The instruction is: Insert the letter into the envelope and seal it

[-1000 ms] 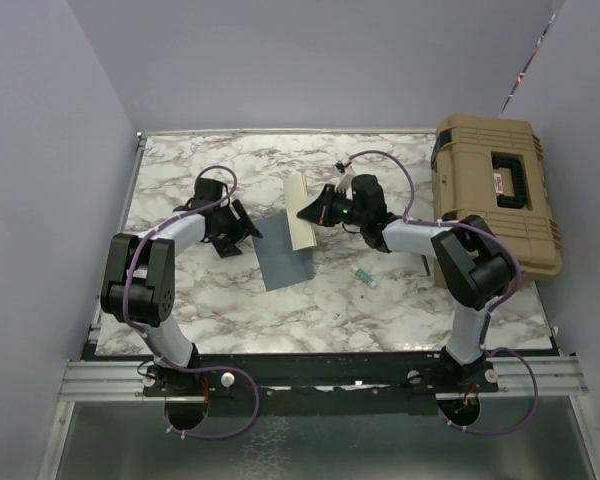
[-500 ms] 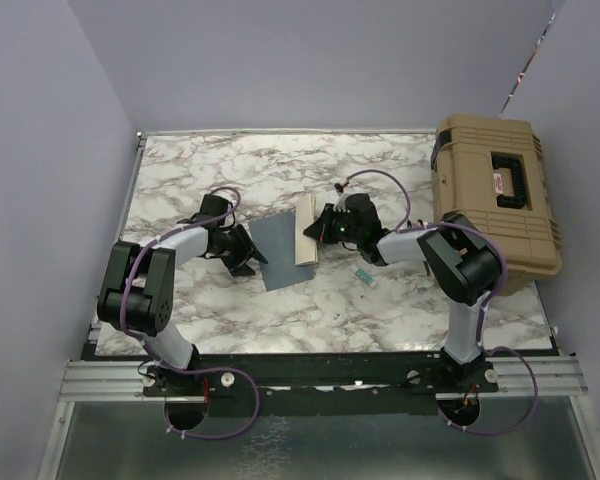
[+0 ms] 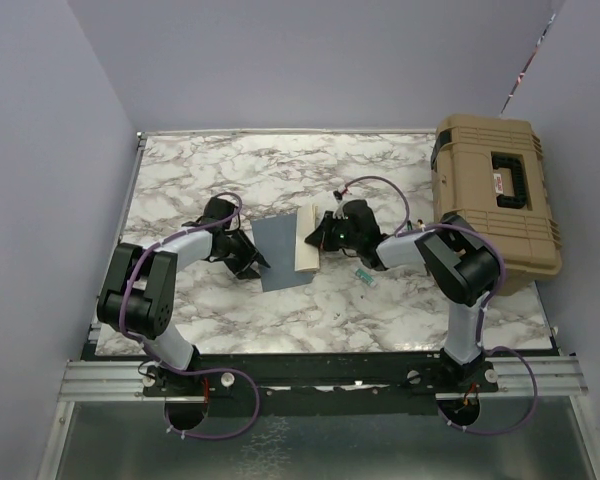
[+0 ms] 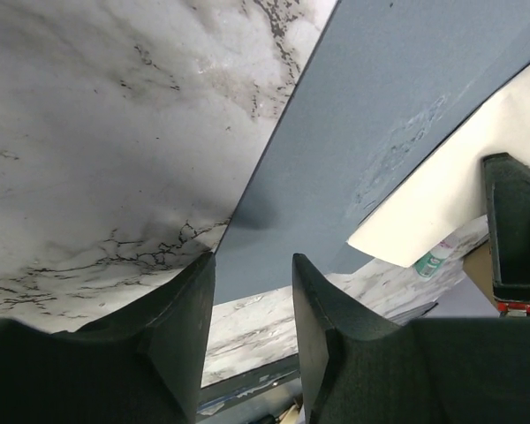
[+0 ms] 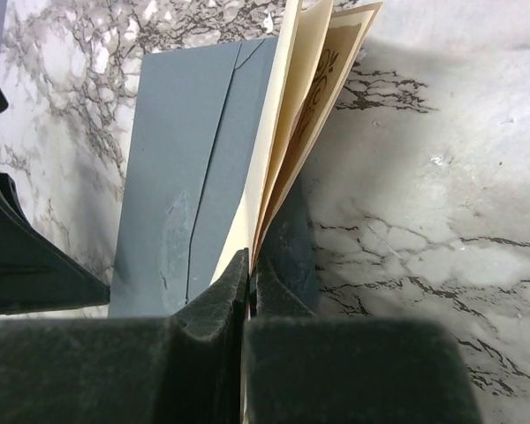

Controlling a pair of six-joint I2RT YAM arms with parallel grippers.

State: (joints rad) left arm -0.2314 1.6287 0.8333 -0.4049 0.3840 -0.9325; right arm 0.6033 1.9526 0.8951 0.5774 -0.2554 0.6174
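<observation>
Seeing right gripper [image 5: 249,265] pinched tight on the letter [image 5: 311,97]: fingers pressed together on the near edge of the folded tan sheets, no gap. Holds the sheets on edge and tilted, layers fanned apart at the far end, brown ornate border showing on one inner face. Finding the letter over the right-hand part of the envelope [image 3: 278,252] in the top view, near the middle of the marble table [image 3: 180,160]; can't confirm contact between the two. Shows the envelope as slate blue-grey, with a diagonal seam visible from the right wrist. Reading left gripper [image 4: 253,265] as part open: clear gap between the two fingers, envelope's left corner reaching into that gap, marble visible through it. Not clamped on the paper as far as visible. Can't tell whether that corner lies flat or sits lifted; dark shadow just under its edge. Facing each other across the envelope, left gripper at its left edge, right gripper at its right. Also spotting a tan hard case [image 3: 495,190] with black handle at the table's right edge, well apart from the envelope, and a small teal item [image 3: 365,276] on the marble to the right of the letter, too small to identify.
</observation>
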